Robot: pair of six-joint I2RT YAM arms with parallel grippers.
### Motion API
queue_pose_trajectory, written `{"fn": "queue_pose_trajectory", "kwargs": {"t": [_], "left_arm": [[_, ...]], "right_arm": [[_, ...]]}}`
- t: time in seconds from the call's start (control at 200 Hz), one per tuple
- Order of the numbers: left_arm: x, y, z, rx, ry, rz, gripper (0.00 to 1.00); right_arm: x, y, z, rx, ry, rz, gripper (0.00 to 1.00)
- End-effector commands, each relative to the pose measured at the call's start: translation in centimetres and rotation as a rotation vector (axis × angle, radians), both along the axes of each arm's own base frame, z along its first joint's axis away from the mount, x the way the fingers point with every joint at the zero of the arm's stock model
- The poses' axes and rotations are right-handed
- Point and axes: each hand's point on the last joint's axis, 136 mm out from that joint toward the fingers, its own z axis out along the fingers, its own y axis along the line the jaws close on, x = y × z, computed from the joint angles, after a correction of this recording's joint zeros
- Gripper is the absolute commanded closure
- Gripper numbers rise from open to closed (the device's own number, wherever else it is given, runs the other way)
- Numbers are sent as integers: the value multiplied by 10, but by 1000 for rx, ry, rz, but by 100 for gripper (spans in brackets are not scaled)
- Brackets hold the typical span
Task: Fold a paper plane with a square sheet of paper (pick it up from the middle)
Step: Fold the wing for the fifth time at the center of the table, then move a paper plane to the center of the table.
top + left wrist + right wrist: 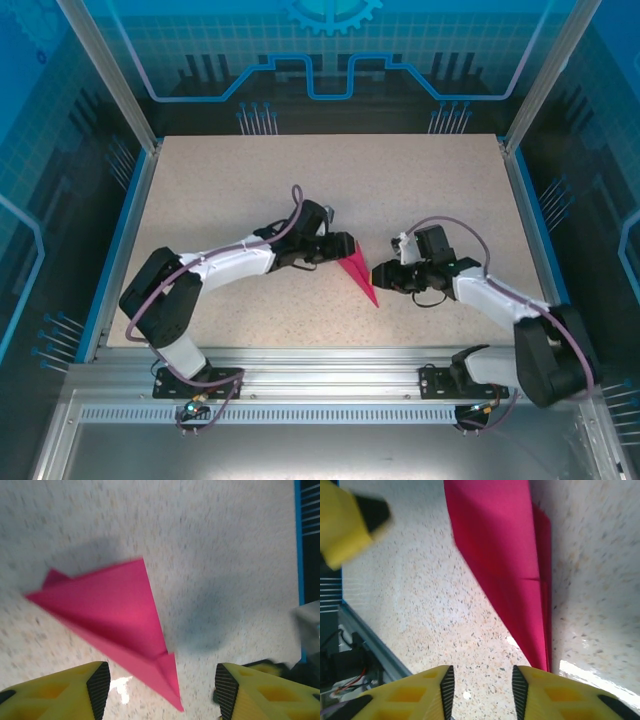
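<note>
The magenta paper plane lies on the speckled table between my two grippers, folded to a slim pointed dart. In the left wrist view the plane rests flat, its narrow tip reaching into the gap of my left gripper, which is open and holds nothing. In the right wrist view the plane runs down to the right finger's edge, outside the jaw gap. My right gripper is open over bare table. From above, the left gripper and the right gripper flank the plane closely.
The table has a blue rim on its sides and an aluminium rail at the near edge. A yellow finger of the left gripper shows blurred at the top left of the right wrist view.
</note>
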Motion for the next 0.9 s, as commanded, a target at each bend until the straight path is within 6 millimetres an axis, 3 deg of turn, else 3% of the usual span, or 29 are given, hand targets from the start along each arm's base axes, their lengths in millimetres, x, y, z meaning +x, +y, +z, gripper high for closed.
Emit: {"fn": "queue_pose_trajectory", "kwargs": {"t": [0.0,0.08,0.225,0.505,0.555,0.75,0.895], "left_arm": [[-11,6,-9,65,39,99,38],[-17,6,-15,90,64,132,37],[-24,4,-29,123,105,150,34],[-17,-8,-34,134,133,156,33],[-15,-11,-35,139,142,158,33],[-9,-18,-44,161,166,160,38],[-13,-13,-45,160,160,156,59]], "right_arm": [[1,-28,10,-137,-78,-64,57],[3,-44,18,-172,-136,-127,50],[1,-59,26,-193,-200,-196,28],[-1,-58,27,-174,-215,-198,15],[-1,-65,24,-189,-196,-249,1],[-4,-73,17,-224,-199,-270,1],[-10,-68,11,-212,-170,-236,1]]}}
